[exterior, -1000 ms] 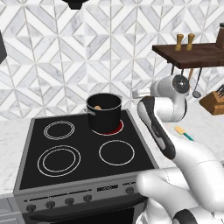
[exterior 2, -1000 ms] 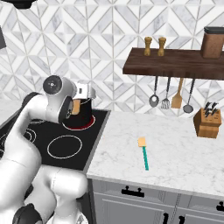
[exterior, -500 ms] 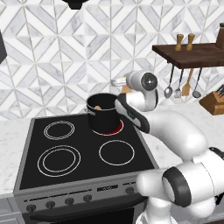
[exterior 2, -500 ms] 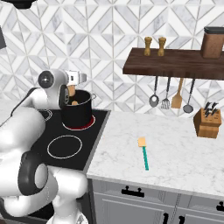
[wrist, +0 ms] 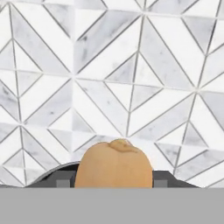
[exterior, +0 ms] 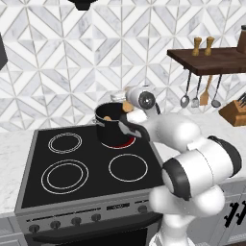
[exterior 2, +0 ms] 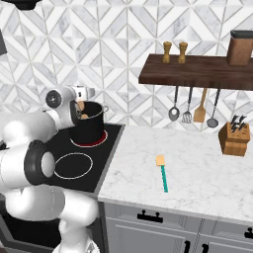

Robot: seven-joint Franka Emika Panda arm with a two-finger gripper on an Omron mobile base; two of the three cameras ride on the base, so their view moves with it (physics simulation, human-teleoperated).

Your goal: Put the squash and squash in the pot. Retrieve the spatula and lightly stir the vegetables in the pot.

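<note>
While hovering at the back of the cooktop (exterior: 86,163), carrying a squash toward the black pot (exterior: 113,127). Holding the tool (wrist: 113,181) about half open, pinching one tan-yellow squash (wrist: 114,164) between its two dark fingertips, with grey-and-white backsplash tile and part of the black pot's rim beyond. Seeing, from the left base view, the held squash (exterior: 127,105) sitting just above the pot's right-hand rim, close to it but not clearly over the opening. Seeing, from the right base view, the same squash (exterior 2: 80,105) above the rim on the arm's side of the pot (exterior 2: 88,126). Showing a second squash (exterior: 108,117) already lying inside the pot. Leaving the teal-handled spatula (exterior 2: 162,173) flat on the marble surface, well apart from the stove, untouched.

Judging the risks from here:
- Letting go while hanging over the rim rather than the opening, sending the rounded squash bouncing off the edge and rolling across the glass cooktop.
- Lowering too far or swinging sideways, knocking the pot's wall or side handle and sliding the pot off its red-glowing burner.
- Gripping a smooth, round vegetable with small pads, risking a slip before reaching the middle of the pot.
- Dropping from too high, striking the squash already inside and possibly popping one out.
</note>
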